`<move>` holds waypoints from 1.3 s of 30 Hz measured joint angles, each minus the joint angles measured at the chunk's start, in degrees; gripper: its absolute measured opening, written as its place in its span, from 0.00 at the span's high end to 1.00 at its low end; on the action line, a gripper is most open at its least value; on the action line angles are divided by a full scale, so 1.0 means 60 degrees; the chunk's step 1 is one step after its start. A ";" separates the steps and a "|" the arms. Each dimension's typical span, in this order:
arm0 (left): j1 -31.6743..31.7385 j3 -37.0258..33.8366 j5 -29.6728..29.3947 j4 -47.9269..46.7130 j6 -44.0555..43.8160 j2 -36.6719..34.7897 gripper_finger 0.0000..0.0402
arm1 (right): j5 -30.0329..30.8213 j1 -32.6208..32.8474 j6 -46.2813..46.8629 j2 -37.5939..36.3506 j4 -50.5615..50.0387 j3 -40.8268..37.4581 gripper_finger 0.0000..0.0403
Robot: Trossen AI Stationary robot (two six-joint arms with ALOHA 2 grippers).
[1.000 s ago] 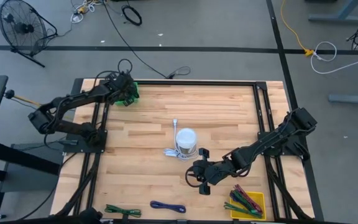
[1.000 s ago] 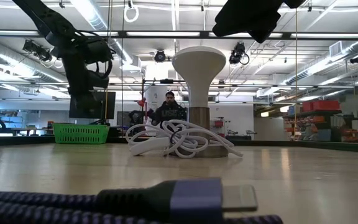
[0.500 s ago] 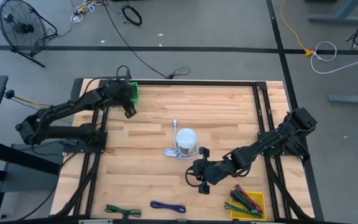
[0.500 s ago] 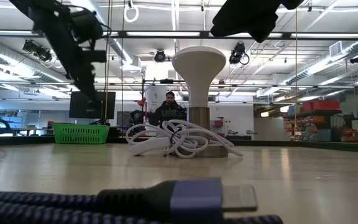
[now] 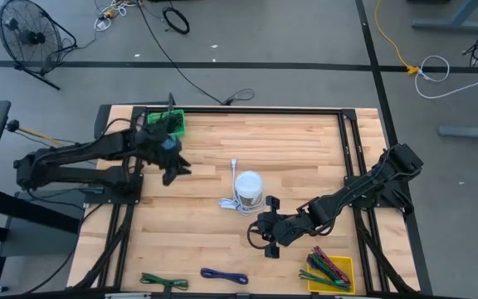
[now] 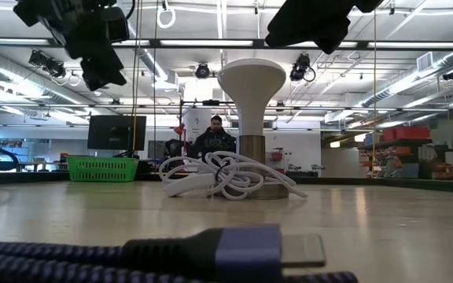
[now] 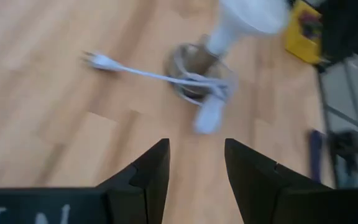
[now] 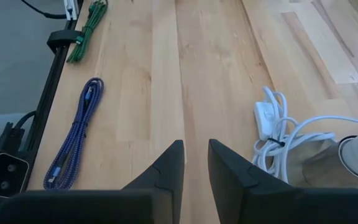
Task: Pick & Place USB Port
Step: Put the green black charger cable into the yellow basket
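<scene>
I read the task's thing as the blue USB cable (image 5: 224, 275), coiled at the desk's (image 5: 305, 141) near edge, well clear of both arms. It looks light and floppy, so I'd pinch the bundle's middle. My left gripper (image 5: 175, 169) hovers with jaws open and empty; the right gripper (image 8: 194, 163) has jaws narrowly parted, empty.

Bright even overhead light, left wrist view motion-blurred, soft shadows

Around your table you have a grey floor (image 5: 305, 37) with a standing fan (image 5: 30, 37) and loose cables. Beyond it, a person (image 6: 213, 137) sits under long ceiling lights (image 6: 211, 43).
</scene>
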 joint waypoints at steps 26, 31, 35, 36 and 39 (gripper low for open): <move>-0.9285 0.0000 -0.5290 0.1180 -0.6202 0.1663 0.60 | -0.0018 0.0000 0.0000 0.0000 0.0000 0.0000 0.81; -1.0318 0.0005 -0.5568 0.2215 -0.7158 0.2880 0.60 | -0.0015 0.0000 0.0000 0.0000 0.0000 0.0000 0.81; -1.0918 0.0007 -0.5501 0.2724 -0.8199 0.3781 0.60 | -0.0015 0.0000 0.0002 0.0000 0.0000 0.0000 0.81; -1.1049 0.0007 -0.5497 0.2872 -0.8409 0.3968 0.60 | -0.0011 0.0000 0.0000 0.0000 0.0000 0.0000 0.81; -1.1449 0.0007 -0.5502 0.3503 -0.8952 0.4473 0.60 | -0.0011 0.0000 0.0000 0.0000 0.0000 0.0000 0.81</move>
